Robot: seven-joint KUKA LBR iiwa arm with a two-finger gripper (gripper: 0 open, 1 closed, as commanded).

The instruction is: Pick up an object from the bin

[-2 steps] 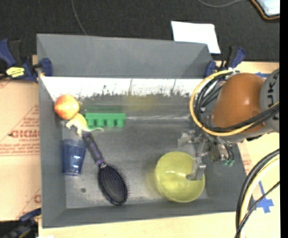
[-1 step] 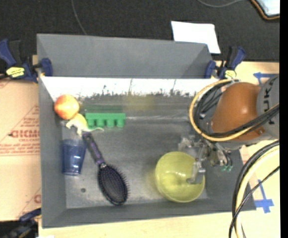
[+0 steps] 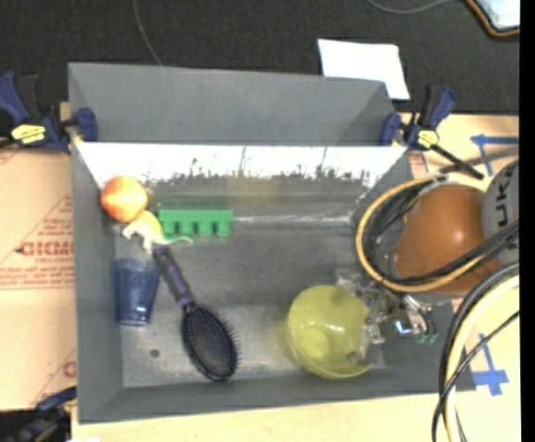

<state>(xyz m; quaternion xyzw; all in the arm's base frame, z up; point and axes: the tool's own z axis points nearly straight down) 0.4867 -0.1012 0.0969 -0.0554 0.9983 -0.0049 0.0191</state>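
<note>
Yel-grn bowl (image 3: 320, 331), edge hidden by jaws

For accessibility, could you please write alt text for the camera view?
The gripper is at the right rim of a yellow-green bowl in the grey bin. Leftward lie a purple hairbrush, blue cup, green block and reddish fruit.

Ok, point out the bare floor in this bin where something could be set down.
The bare floor lies mid-bin, between the green block, the hairbrush and the yellow bowl. The left end is crowded: apple, blue cup.
</note>
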